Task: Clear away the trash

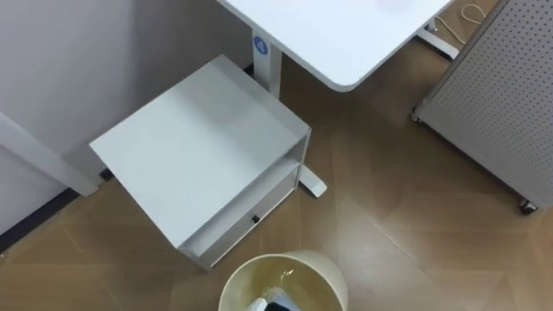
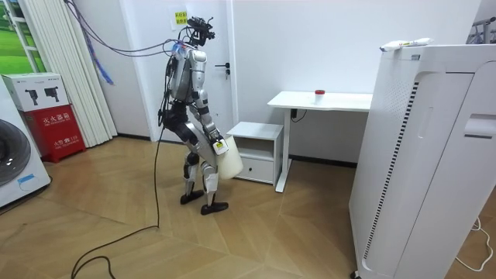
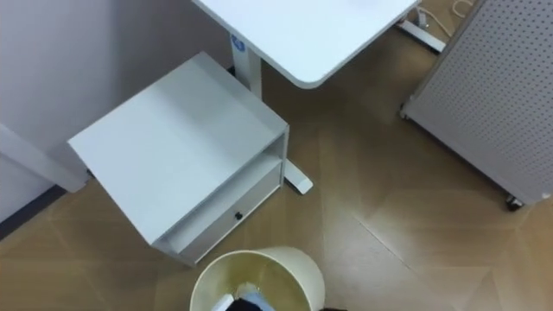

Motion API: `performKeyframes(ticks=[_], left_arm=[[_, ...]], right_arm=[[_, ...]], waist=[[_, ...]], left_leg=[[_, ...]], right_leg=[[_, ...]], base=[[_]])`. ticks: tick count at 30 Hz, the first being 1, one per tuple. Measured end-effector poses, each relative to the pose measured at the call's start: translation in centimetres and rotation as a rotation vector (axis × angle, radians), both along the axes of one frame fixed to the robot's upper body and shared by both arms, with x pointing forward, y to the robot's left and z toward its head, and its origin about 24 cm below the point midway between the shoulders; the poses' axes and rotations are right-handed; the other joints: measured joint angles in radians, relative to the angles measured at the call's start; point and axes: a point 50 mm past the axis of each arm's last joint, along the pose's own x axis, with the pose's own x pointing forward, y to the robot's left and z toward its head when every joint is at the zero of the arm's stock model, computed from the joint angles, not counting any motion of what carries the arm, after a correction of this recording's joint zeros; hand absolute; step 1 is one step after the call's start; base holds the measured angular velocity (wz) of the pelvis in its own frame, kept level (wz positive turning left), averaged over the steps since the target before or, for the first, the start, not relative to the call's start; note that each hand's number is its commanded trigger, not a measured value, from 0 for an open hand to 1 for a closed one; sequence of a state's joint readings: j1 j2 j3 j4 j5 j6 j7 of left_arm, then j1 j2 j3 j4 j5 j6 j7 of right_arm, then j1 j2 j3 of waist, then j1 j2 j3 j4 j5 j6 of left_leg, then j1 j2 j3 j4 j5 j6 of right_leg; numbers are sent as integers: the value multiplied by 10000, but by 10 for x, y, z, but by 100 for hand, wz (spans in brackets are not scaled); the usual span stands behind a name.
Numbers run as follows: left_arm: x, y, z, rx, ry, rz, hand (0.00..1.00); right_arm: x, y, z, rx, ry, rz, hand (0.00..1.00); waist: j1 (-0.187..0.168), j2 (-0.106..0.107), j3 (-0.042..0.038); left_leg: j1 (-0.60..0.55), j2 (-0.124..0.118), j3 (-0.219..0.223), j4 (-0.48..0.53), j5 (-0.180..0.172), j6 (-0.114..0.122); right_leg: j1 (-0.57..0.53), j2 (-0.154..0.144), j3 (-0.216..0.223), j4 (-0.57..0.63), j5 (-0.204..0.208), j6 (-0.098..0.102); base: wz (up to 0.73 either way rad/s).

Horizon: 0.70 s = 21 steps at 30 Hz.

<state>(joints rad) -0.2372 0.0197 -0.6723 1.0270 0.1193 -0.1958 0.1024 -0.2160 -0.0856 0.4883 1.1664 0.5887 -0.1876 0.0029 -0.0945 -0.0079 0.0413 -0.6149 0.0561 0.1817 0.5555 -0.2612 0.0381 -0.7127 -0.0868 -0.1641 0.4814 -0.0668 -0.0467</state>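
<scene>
Cream trash bin (image 1: 252,278) at 6 o'clock, white cabinet (image 1: 199,138) at 10, bench (image 1: 346,34) at 12. Right hand (image 2: 218,145) at the bin's side. The fingers grip it.

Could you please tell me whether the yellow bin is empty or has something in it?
It looks empty: the dark and white shapes are the left gripper and something it holds at the mouth of the bin.

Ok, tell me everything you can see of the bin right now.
The bin is a round, pale cream tub, plastic by its look, open-topped, no lid. It shows mouth up below the head camera, just short of the low white cabinet. The left gripper, with something white, reaches in at the mouth. In the room view it hangs before the robot's legs with the right hand at its rim, gripping it.
</scene>
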Motion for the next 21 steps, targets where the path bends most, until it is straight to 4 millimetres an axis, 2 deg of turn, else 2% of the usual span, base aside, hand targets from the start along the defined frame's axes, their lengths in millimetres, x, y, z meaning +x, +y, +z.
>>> performKeyframes(ticks=[4,5,6,7,12,21], left_arm=[[-6,-2,-2,-202,373,-322,100],[-8,-2,-3,-216,450,-366,77],[-11,-3,-5,-267,656,-482,49],[-14,-4,-6,-320,819,-627,0],[-24,-5,-11,-344,1232,-1007,0],[-24,-3,-11,-171,1200,-1212,0]], right_arm=[[-4,0,-2,-14,49,36,100],[-4,0,-2,-11,41,38,100],[-5,0,-2,0,43,73,100],[-4,0,-2,-7,28,103,100],[-3,0,-1,-194,11,595,100],[-1,3,-1,-182,-24,973,100]], waist=[[187,-20,-22],[190,-21,-23],[185,-22,-22],[176,-28,-19],[185,-30,-17],[208,-17,-7]], left_leg=[[3,-19,71,-228,134,71],[0,-19,75,-248,139,74],[1,-18,74,-301,157,77],[3,-33,74,-356,176,81],[-7,-24,66,-440,175,79],[-29,-45,51,-548,174,79]], right_leg=[[47,-1,19,-364,269,47],[49,3,25,-404,289,51],[69,17,21,-499,332,57],[66,12,17,-531,343,60],[60,31,-1,-640,355,65],[39,28,-2,-721,362,82]], base=[[-6],[-4],[0],[0],[0],[0]])
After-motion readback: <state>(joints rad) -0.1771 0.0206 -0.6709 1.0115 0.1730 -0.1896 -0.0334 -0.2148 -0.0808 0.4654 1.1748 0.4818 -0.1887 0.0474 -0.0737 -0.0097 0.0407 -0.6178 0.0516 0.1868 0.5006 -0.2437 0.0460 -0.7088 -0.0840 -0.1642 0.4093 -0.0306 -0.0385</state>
